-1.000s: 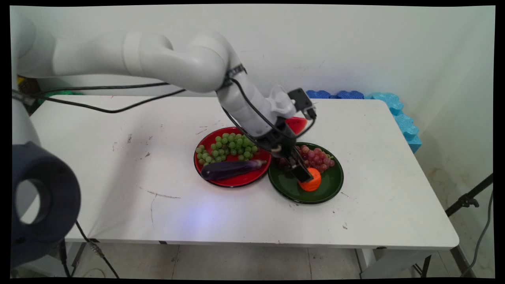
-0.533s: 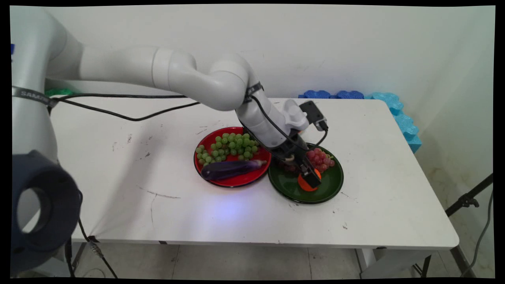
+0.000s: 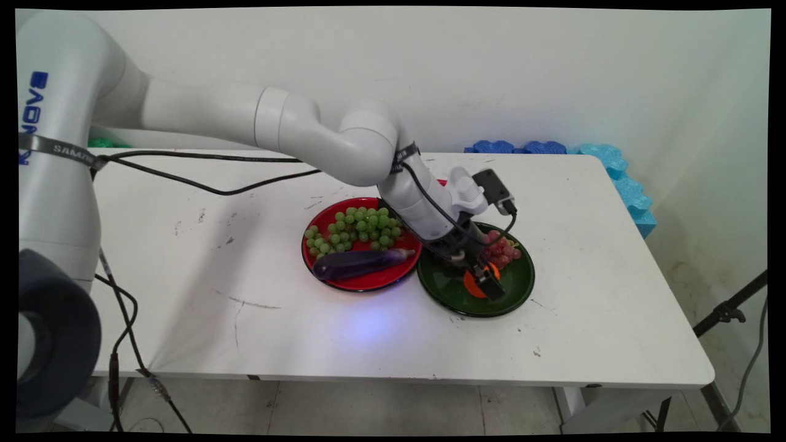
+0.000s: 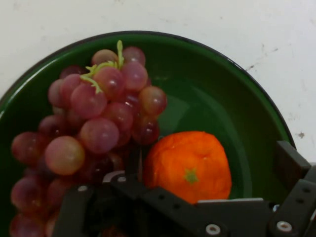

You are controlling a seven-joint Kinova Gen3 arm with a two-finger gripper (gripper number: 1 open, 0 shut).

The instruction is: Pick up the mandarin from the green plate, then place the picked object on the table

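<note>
The orange (image 4: 190, 165) is seen between the claw's (image 3: 483, 280) spread fingers (image 4: 291, 165), low in the green plate (image 4: 222, 94), and is not yet clamped. Its green stem scar is turned up toward the hand camera; being roundish, no long axis can be told. Just beside the claw, red grapes (image 4: 94, 133) are piled, touching the orange.

The end effector (image 3: 485, 280) has come down around the orange (image 3: 474, 286), hiding the watermelon slice.

Jaws low at orange (image 3: 474, 283) in green plate (image 3: 519, 288), beside red grapes (image 3: 505, 250).
</note>
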